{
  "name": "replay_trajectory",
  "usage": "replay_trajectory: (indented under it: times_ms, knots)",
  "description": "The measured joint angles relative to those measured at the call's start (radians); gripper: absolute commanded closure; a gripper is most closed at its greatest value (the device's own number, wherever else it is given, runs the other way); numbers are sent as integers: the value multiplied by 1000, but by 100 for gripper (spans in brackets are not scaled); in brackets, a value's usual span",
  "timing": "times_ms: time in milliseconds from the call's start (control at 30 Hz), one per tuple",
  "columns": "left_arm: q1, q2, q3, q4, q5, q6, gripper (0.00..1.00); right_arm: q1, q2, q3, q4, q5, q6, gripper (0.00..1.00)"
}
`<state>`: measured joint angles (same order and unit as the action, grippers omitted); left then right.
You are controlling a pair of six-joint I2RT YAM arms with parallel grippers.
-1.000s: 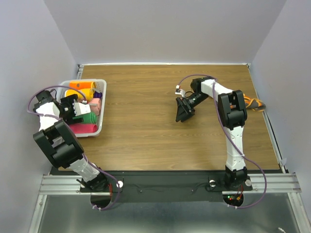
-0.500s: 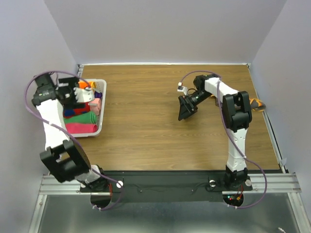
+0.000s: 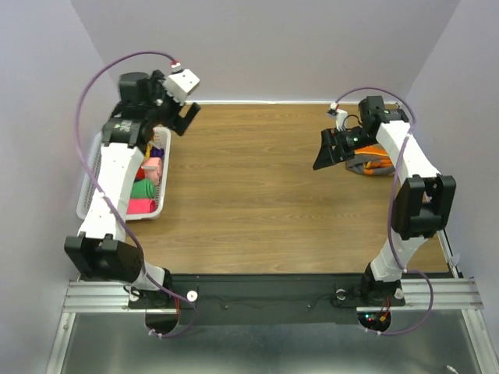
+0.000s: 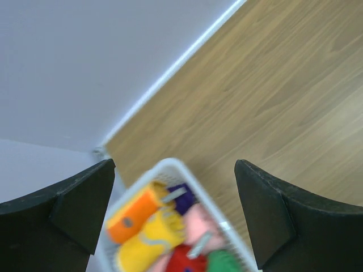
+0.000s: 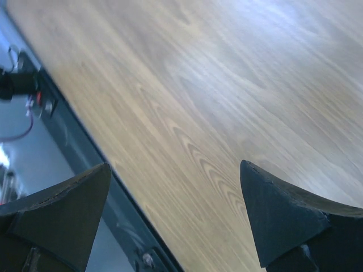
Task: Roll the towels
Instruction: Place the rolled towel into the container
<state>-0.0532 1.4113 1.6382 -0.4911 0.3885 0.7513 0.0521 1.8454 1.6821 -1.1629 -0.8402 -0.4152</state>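
Both left gripper (image 3: pixel 181 118) and right gripper (image 3: pixel 321 158) gape empty; grabbing the right-edge towel pile (image 3: pixel 371 165) carelessly would bunch it.

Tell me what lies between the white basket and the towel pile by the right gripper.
Nothing: only bare wooden table separates basket and towel pile, seen in the top external view.

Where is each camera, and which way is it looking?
Top: above and behind the arms, looking down on the table; both arms show.
Left wrist: on the raised left gripper, looking down at the basket of towels and the back wall; its fingers show.
Right wrist: on the right gripper, looking over bare table to the rail; its fingers show.
Shared: top and left wrist both see the basket.
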Motion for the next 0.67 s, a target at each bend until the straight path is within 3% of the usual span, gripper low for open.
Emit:
replay_trajectory:
  times_ms: [267, 533, 667]
  knots:
    - [-227, 139, -41, 31, -146, -421, 1, -18, -212, -246, 240, 186, 240, 0]
    - [-306, 102, -370, 121, -228, -554, 1, -18, -372, -587, 443, 335, 372, 0]
    - [-319, 62, -483, 129, -243, -561, 1, -18, -401, -657, 477, 354, 393, 0]
